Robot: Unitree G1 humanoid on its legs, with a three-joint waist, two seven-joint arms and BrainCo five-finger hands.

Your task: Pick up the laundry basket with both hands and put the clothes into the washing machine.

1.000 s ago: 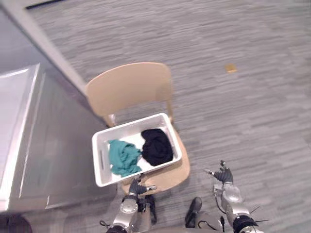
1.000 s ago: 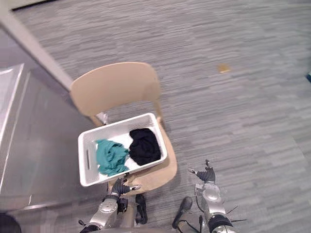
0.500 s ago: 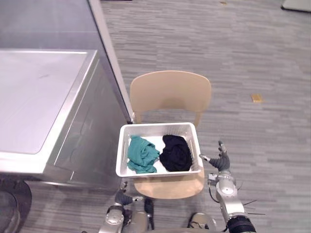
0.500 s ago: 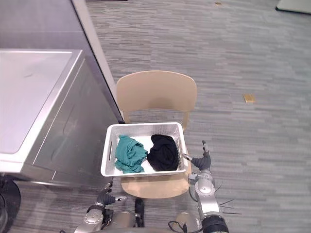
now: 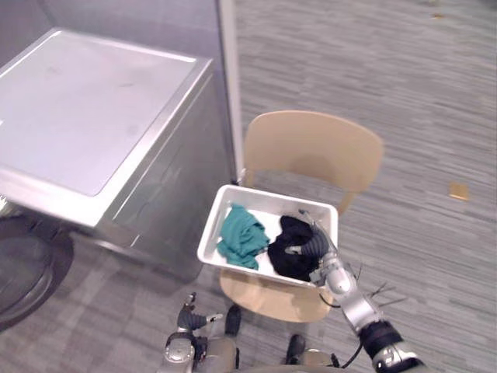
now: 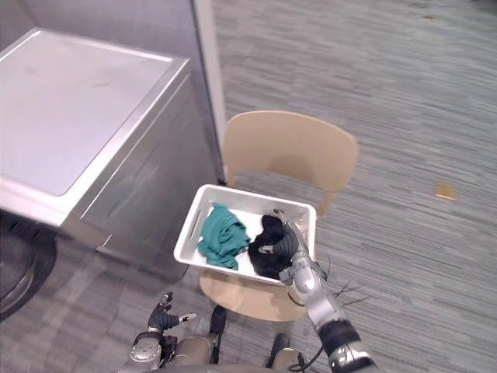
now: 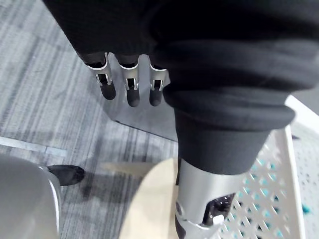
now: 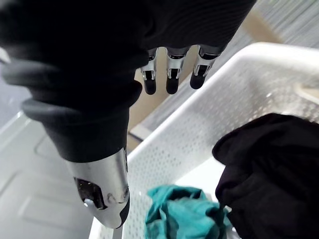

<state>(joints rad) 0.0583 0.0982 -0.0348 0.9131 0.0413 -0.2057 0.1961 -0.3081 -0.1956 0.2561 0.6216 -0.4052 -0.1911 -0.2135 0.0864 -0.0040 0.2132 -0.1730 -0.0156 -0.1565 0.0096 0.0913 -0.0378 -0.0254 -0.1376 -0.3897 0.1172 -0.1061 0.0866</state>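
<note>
two hands, both empty. nearest us, the left hand (image 5: 189, 318) hangs low over the grey striped carpet floor (image 5: 435, 93), near the front left of the chair seat, its fingers loosely spread and holding nothing. a little farther and to the right, the right hand (image 5: 313, 247) is over the near right part of the white perforated plastic laundry basket (image 5: 210, 237). its fingers are straight and apart above the crumpled black garment (image 5: 283, 255); we cannot tell whether it touches the cloth. a crumpled teal garment (image 5: 241, 237) lies left of the black one. the basket sits on the seat of the light wooden chair (image 5: 314, 148). left and farther stands the silver-grey metal washing machine (image 5: 93, 109), just beside the chair.
</note>
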